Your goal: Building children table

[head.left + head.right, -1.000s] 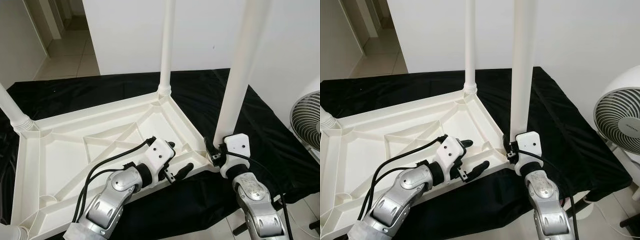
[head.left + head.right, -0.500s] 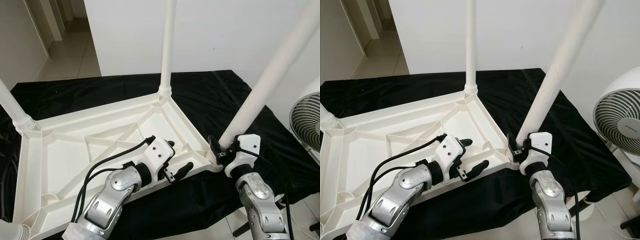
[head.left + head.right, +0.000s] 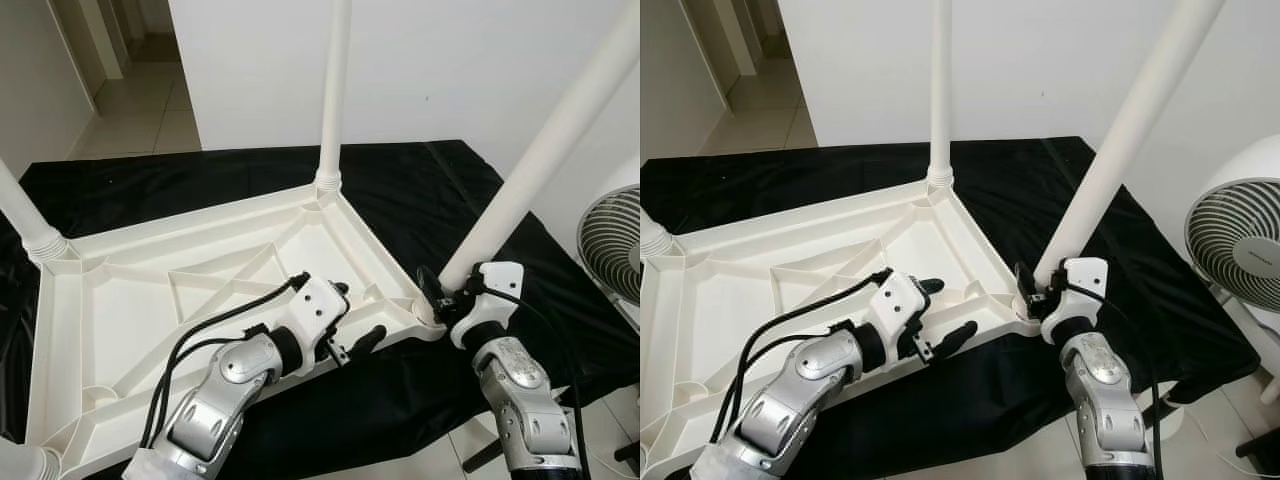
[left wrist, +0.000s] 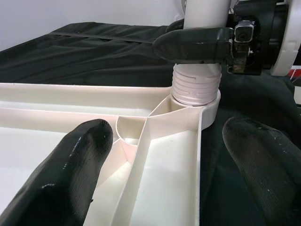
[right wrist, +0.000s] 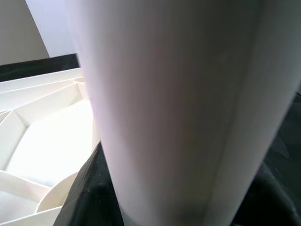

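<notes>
**A:** Start at the fingers. What is the right gripper doing?

**B:** Its black fingers are clamped around the foot of the white table leg, just above the ribbed collar. In the left wrist view one finger lies straight across the leg, directly over the threaded end, which sits in the corner socket.

**A:** And the left gripper?

**B:** Spread apart and holding nothing. One finger rests inside the upturned tabletop, the other hangs just outside its near rim, so the pair straddles the edge a little way along from that corner.

**A:** Where does the leg lie from there?

**B:** Its foot is at the near right corner of the tabletop, just beside the left gripper and directly in the right one's grasp. The long axis is the point: it leans up and away to the robot's right instead of standing square, unlike the far leg, which rises straight from its socket.

**A:** So the next move turns on that tilt?

**B:** I judge so. The right arm has the leg and would have to bring it upright over the socket before it can seat or thread home; the left looks placed to steady the tabletop on the black cloth.
</notes>
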`<state>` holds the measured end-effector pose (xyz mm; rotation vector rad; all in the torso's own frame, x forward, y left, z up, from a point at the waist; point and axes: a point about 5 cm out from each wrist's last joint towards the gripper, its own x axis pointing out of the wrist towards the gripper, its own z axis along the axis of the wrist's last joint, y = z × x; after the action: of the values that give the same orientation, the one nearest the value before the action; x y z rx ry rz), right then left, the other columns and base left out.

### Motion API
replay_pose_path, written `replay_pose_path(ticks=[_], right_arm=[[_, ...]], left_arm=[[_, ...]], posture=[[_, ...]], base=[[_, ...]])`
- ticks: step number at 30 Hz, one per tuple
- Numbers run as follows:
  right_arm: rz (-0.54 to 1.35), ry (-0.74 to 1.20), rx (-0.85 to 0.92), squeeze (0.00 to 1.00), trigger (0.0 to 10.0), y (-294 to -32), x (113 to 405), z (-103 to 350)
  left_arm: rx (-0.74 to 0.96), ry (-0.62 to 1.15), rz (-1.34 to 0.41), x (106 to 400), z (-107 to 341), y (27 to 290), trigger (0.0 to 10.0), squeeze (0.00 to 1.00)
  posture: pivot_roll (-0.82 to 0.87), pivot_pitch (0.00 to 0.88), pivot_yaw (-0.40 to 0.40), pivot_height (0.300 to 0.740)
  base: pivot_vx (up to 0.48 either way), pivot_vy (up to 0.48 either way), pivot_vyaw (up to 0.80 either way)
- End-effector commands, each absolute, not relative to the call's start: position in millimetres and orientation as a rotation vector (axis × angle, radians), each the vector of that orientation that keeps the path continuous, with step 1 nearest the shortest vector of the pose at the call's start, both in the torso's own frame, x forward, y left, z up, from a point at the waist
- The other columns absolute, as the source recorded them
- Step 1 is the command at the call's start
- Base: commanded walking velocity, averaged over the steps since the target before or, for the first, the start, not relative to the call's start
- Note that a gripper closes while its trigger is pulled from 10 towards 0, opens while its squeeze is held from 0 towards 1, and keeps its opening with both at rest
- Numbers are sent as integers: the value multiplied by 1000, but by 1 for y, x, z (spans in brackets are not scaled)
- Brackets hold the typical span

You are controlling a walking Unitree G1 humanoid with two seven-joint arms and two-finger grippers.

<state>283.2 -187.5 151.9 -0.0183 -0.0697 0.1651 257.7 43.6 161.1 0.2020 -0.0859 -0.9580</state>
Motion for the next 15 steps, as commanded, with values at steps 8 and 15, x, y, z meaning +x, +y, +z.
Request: replay_pose_path(ticks=[8,15], right_arm=[[151,154,-82,0,10000,-196,297,127],[217,163,-154,0,10000,-189,303,131]], left_arm=[[213,-95,-919,260,165,48,10000,0],[210,-100,-910,261,167,48,10000,0]], posture=[[24,69,15,740],[25,68,6,740]], base=[[0,0,0],[0,0,0]])
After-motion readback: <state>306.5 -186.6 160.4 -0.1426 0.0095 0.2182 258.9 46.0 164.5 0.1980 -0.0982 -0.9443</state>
